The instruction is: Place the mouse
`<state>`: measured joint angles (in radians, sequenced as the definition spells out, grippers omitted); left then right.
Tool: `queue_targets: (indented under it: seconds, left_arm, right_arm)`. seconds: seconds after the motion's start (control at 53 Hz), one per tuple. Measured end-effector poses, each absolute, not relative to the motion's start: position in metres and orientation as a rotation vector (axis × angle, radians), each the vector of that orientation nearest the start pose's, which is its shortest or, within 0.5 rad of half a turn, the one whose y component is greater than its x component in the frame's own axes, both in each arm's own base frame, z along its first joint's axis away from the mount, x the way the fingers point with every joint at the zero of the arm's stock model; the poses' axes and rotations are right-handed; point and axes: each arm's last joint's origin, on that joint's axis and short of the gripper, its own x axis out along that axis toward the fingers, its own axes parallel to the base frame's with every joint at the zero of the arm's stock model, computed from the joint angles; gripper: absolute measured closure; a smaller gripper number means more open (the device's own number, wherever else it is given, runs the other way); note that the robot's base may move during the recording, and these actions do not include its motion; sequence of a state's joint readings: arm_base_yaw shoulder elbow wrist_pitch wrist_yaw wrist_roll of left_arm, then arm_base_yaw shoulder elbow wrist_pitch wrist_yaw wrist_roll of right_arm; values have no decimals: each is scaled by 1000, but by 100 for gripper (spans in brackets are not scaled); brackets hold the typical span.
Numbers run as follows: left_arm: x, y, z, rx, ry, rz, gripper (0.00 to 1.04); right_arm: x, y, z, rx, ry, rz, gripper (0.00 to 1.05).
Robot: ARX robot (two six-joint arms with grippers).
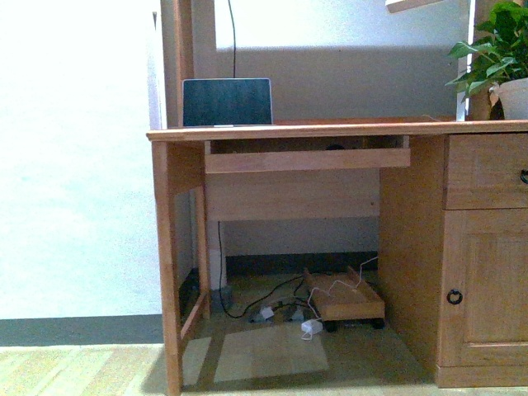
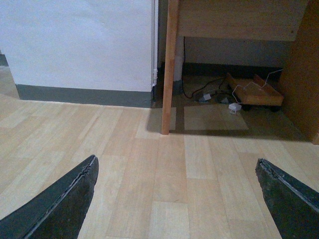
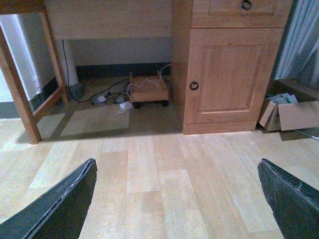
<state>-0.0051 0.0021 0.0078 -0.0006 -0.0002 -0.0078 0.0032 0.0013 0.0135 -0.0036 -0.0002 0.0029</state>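
Left gripper (image 2: 176, 164): released. I see its fingers (image 2: 60, 204) spread wide over bare wooden floor (image 2: 164, 199), with nothing between them.
Right gripper (image 3: 177, 164): also released and empty, over the same floor.
Desk leg (image 2: 167, 74): ahead of my left gripper, well apart from it.
Cables (image 2: 199, 92): beyond the leg, lying in the knee space beside a wheeled wooden board (image 2: 254, 92).
Cupboard door (image 3: 227, 74): ahead of my right gripper, closed, with a ring pull.
Cardboard box (image 3: 294, 114): on the floor beside the cupboard, on the side away from the knee space.
Mouse (image 1: 334, 148): a small dark shape on the pull-out tray (image 1: 307, 159) under the desktop, well apart from both grippers.
Laptop (image 1: 227, 102): farther back, on the desktop, lid upright.
Plant (image 1: 495, 49): at the desktop's other end.
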Motion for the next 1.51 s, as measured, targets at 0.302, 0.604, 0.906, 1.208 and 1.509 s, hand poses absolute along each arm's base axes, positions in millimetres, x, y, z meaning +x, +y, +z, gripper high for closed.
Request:
queue_targets:
  seconds: [0.302,0.604,0.906,1.208,1.509]
  left_arm:
    - [97,0,166,-8,-5,-5,8]
    - [97,0,166,-8,-5,-5,8]
    - [97,0,166,-8,-5,-5,8]
    - [97,0,166,-8,-5,-5,8]
    - [97,0,166,-8,-5,-5,8]
  right_arm:
    - [97,0,168,3,-9,4,7]
    - [97,0,168,3,-9,4,7]
    - [97,0,168,3,-9,4,7]
    - [97,0,168,3,-9,4,7]
    - [97,0,168,3,-9,4,7]
